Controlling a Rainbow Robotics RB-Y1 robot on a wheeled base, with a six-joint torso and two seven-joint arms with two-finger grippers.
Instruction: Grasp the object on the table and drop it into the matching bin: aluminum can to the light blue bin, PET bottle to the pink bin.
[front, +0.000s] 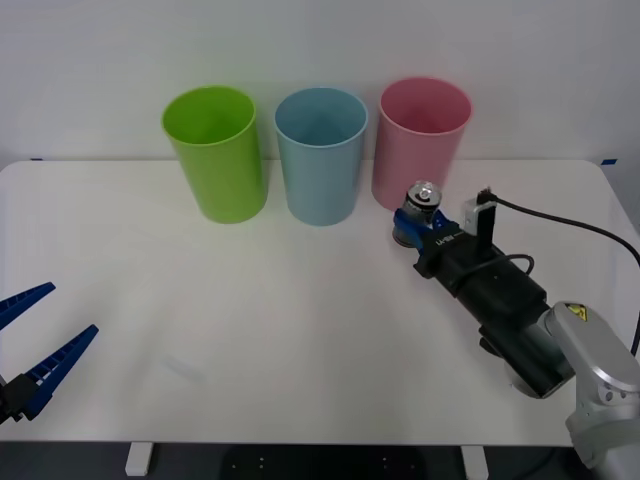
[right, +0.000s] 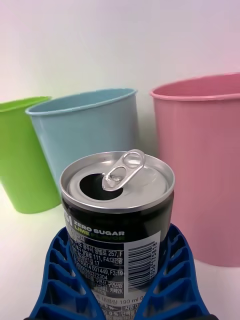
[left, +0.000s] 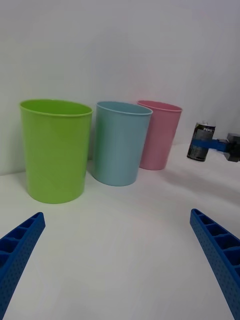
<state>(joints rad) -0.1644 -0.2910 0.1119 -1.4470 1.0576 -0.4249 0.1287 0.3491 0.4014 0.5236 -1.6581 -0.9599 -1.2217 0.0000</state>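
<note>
**Can gripped beside the pink bin**

A plain white wall backs a wide white counter (front: 300, 330), where three tall bins stand in a row at the far side: a lime green bin (front: 214, 150) at about 11 o'clock from the counter's middle, the light blue bin (front: 321, 152) at 12, the pink bin (front: 421, 140) at about 1; what shows of their insides looks empty, though their floors are hidden.

The right hand (front: 412, 222) has its blue fingers (right: 170, 280) closed around the lower body of the aluminum can (right: 118, 220); the can stands upright, its tab raised and its mouth open, just in front of the pink bin's base, at about 4 o'clock from the light blue bin; whether it rests on the counter or hangs just above it is unclear. The left hand (front: 30, 350) waits spread wide and empty at the counter's near left edge.

The main risk is the neighbour: the pink bin is nearest, so a short carry could drop the can there; a low lift could knock the pink rim or topple a bin; any tilt may spill leftover liquid; the low grip could let the can tip.
</note>
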